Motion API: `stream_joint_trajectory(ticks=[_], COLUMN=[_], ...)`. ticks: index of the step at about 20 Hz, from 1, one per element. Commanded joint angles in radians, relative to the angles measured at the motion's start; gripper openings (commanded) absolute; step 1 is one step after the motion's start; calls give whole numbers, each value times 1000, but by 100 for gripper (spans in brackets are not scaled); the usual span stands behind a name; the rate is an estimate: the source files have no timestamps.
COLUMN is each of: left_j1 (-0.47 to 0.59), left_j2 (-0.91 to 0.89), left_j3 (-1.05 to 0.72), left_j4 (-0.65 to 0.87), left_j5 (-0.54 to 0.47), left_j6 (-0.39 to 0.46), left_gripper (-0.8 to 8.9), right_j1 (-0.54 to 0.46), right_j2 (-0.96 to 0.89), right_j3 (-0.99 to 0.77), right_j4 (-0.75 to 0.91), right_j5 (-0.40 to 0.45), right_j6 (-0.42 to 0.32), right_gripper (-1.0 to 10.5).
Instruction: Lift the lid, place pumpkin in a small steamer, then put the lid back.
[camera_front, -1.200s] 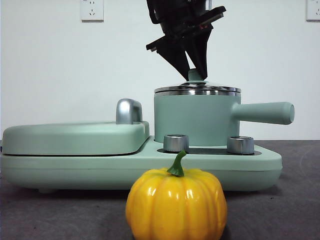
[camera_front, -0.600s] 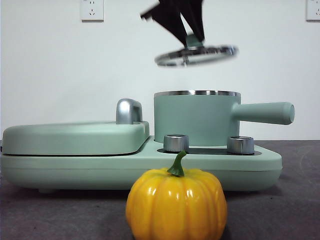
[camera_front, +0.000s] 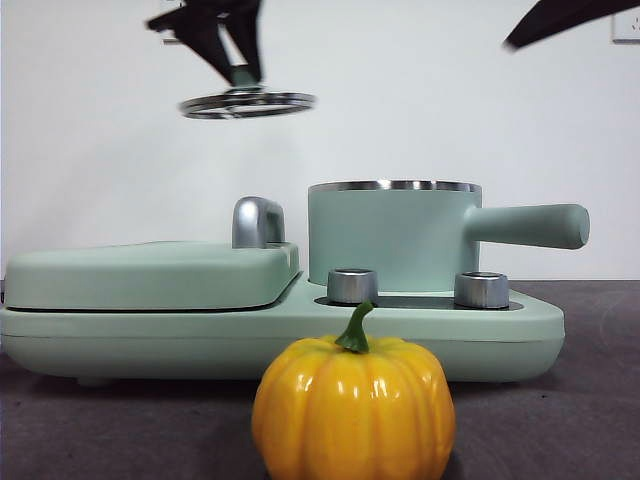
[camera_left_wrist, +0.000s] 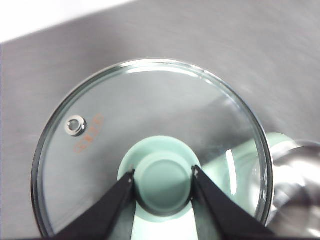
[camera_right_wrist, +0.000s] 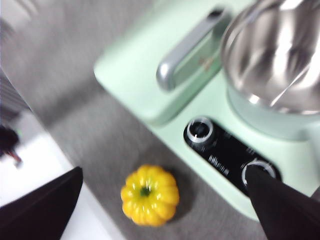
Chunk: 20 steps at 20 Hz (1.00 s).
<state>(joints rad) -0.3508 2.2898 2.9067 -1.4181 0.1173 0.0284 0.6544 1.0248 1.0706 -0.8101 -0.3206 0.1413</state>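
Lid is held high and to the side of the steamer, its knob clamped by the left gripper, so the pot is left open. Pumpkin is set before the steamer on grey table; the right gripper is spread above it. A white wall is seen behind.

place: lab test bench | cues: bare white wall, wall sockets, grey tabletop
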Motion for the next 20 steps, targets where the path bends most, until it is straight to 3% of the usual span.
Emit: stream_joint_trajectory(ticks=[1, 7, 9, 20], left_j1=[29, 119, 131, 135], left_j2=[-16, -16, -16, -15], left_j3=[17, 17, 16, 16], left_j4=[-33, -33, -33, -32], left_j5=[2, 2, 2, 3], left_j6=[-11, -42, -42, -59], left_gripper=[14, 14, 14, 14], right_j1=[111, 275, 293, 335], right_j2=[97, 343, 399, 613], right_j3=[39, 48, 48, 48], right_j4=[-7, -15, -14, 26], right_j5=[99, 172, 172, 172], right_j6=[58, 95, 95, 94], right_gripper=[520, 593, 657, 656])
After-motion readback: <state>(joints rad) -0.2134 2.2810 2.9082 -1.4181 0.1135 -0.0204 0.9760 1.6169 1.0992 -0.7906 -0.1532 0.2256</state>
